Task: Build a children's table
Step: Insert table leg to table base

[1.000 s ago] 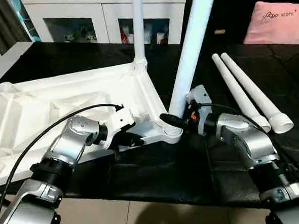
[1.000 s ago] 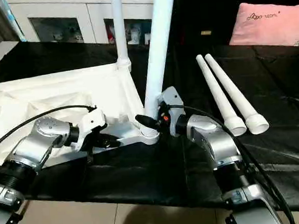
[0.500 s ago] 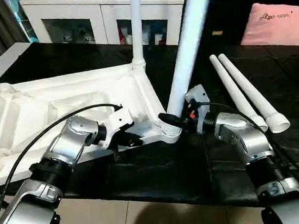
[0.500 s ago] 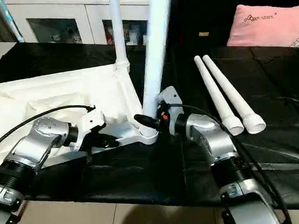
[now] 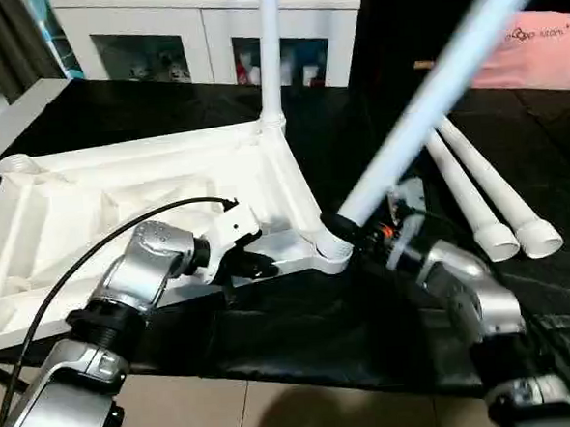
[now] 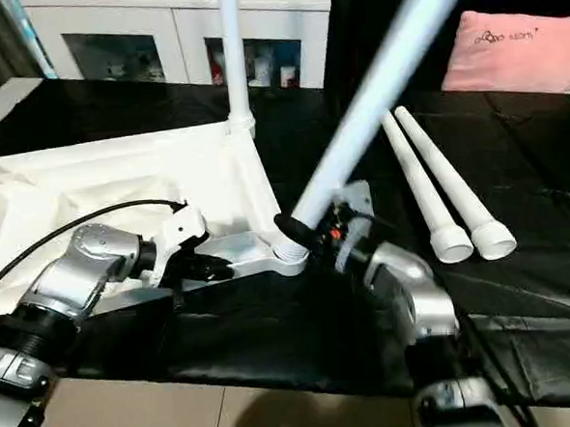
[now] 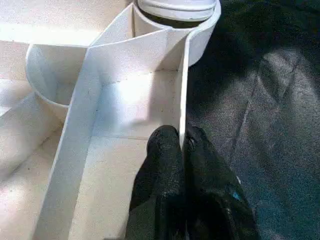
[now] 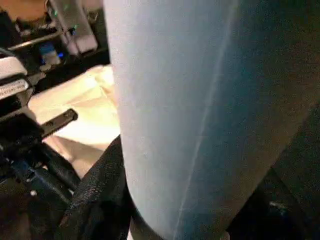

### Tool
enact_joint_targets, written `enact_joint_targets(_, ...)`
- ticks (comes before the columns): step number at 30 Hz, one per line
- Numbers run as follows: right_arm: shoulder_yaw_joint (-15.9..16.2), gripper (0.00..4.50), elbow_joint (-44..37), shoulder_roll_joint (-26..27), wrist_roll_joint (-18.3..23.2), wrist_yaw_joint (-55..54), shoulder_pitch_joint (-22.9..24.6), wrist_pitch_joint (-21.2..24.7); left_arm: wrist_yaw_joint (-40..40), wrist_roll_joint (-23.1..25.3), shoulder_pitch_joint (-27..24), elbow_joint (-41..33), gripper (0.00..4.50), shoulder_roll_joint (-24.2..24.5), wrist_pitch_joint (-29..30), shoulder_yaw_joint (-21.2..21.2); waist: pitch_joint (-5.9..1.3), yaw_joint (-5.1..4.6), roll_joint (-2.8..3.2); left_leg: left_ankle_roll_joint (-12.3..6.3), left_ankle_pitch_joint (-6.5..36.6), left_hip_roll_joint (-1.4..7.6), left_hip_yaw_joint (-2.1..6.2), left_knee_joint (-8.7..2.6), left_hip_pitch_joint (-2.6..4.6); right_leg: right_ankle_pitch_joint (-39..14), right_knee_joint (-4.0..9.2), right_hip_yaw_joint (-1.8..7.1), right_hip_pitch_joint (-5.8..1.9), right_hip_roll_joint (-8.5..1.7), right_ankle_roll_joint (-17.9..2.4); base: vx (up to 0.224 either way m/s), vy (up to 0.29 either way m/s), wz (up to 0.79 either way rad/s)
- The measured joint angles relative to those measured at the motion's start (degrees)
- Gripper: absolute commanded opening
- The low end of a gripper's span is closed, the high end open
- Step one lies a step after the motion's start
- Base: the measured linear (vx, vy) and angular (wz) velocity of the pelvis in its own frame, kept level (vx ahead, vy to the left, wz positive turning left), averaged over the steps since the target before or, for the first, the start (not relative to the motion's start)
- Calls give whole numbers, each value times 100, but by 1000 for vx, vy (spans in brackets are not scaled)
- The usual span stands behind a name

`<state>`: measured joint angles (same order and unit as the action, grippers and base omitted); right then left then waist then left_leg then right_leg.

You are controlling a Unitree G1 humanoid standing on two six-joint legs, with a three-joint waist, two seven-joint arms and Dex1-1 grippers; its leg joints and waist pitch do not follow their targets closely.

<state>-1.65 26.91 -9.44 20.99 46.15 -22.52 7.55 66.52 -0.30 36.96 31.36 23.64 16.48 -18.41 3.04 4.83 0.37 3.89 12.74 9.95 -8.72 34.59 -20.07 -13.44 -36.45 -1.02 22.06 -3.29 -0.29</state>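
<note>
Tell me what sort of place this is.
Probably a lived-in room at home rather than a workshop: a white glass-door cabinet with small items behind its doors, a pink cushion, and a work surface draped in black cloth.

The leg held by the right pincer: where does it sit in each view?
Left eye: held leg slants from the near corner socket to upper right.
Right eye: same slant, rising from the socket.
Left wrist: just its base in the socket.
Right wrist: close up.
Shared landmark: the socket.
</note>
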Motion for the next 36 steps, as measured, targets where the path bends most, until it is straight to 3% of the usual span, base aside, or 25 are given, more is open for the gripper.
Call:
enact_joint_targets(6, 32, 194, -388, 165, -65, -204, 637, -794, 79, -11, 26, 67, 0, -66, -17, -7, -6, 42, 10, -1, 1, 0, 0, -2, -1, -1, 6, -1, -1, -1, -1, 0, 0, 0)
enact_joint_targets(13, 597, 194, -430, -321, -773, -37, 484, -1191, 102, -9, 33, 114, 0, -80, -57, -27, -6, 34, 5, 0, -2, 0, -5, -2, 0, 0, 5, -2, -13, -5, -1, 0, 0, 0)
enact_joint_targets(15, 836, 194, -359, -597, -1029, 247, 230, -1188, 103, 4, 32, 113, 0, -76, -67, -32, -9, 32, -14, -3, -4, 1, -7, -3, -2, -1, 5, -4, -17, -5, -1, 0, 0, 0)
enact_joint_targets(25, 1035, 194, 421, -641, -1195, 937, -480, -1042, 104, 23, -74, -26, 0, 48, -65, -42, -70, -6, -176, -5, -4, 6, -15, -9, 0, -1, 6, -4, -16, -4, -2, 0, 0, 0)
enact_joint_targets(32, 977, 194, 726, -570, -985, 1215, -618, -1028, 284, 56, -102, -81, 0, 178, -201, -85, -72, -46, -176, -4, -4, 11, -17, -12, 4, -1, 6, -3, -15, -1, -2, 0, 0, 0)
enact_joint_targets(36, 951, 194, 775, -586, -965, 1366, -630, -1044, 376, 76, -100, -81, 0, 206, -336, -157, -75, -36, -137, -5, -3, 11, -15, -11, 7, -1, 16, -6, -17, 0, -2, 0, 0, 0)
